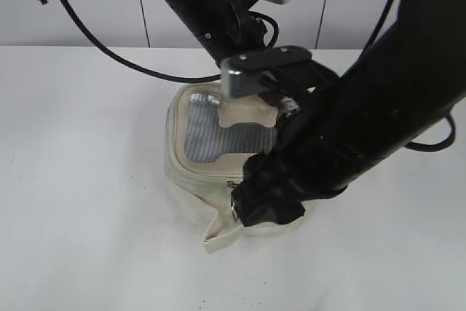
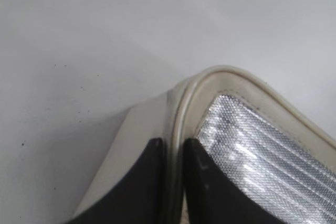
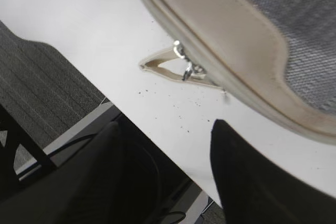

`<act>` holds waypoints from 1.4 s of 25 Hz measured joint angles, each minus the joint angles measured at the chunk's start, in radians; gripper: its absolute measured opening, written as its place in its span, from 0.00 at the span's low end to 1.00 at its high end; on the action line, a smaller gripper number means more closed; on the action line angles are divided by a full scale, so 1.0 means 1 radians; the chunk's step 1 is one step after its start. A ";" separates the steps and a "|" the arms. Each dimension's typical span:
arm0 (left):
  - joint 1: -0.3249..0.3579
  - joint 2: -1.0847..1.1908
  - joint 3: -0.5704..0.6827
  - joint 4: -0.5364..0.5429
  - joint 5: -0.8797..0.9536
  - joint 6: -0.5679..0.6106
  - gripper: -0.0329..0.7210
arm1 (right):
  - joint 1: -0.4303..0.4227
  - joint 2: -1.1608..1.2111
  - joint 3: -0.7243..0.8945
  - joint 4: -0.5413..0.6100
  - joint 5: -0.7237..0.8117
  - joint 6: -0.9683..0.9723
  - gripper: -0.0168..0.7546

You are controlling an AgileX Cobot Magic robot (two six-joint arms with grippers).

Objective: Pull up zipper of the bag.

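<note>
Left gripper (image 2: 173,182) is pinching the bag (image 1: 218,143) rim. Right gripper (image 3: 165,169), jaws spread and empty, is hovering nearer the zipper pull (image 3: 186,66), which is lying toward twelve o'clock, tab pointing nine.

Looked like a lab or robot test room to me, not anybody's home. I was working over a plain white table (image 1: 80,180) with a bare pale paneled wall (image 1: 87,12) right behind it, nothing decorative anywhere. Off the table edge my right wrist cam caught gray carpet-type flooring (image 3: 37,82) and loose black cables (image 3: 168,216) underneath. Pretty typical rig setup.
</note>
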 joint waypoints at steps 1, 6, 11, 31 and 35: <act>0.000 -0.006 0.000 0.003 0.002 -0.001 0.26 | -0.012 -0.018 0.000 -0.008 0.008 0.016 0.59; 0.000 -0.065 0.000 0.033 0.035 -0.052 0.51 | -0.123 -0.112 -0.001 -0.080 0.069 0.075 0.67; 0.000 -0.158 0.000 0.121 0.095 -0.149 0.58 | -0.259 -0.184 -0.002 -0.209 0.186 0.115 0.68; 0.000 -0.618 0.049 0.528 0.186 -0.583 0.58 | -0.346 -0.670 -0.002 -0.402 0.489 0.240 0.68; 0.000 -0.774 0.195 0.482 0.186 -0.593 0.58 | -0.346 -0.832 0.059 -0.393 0.494 0.238 0.68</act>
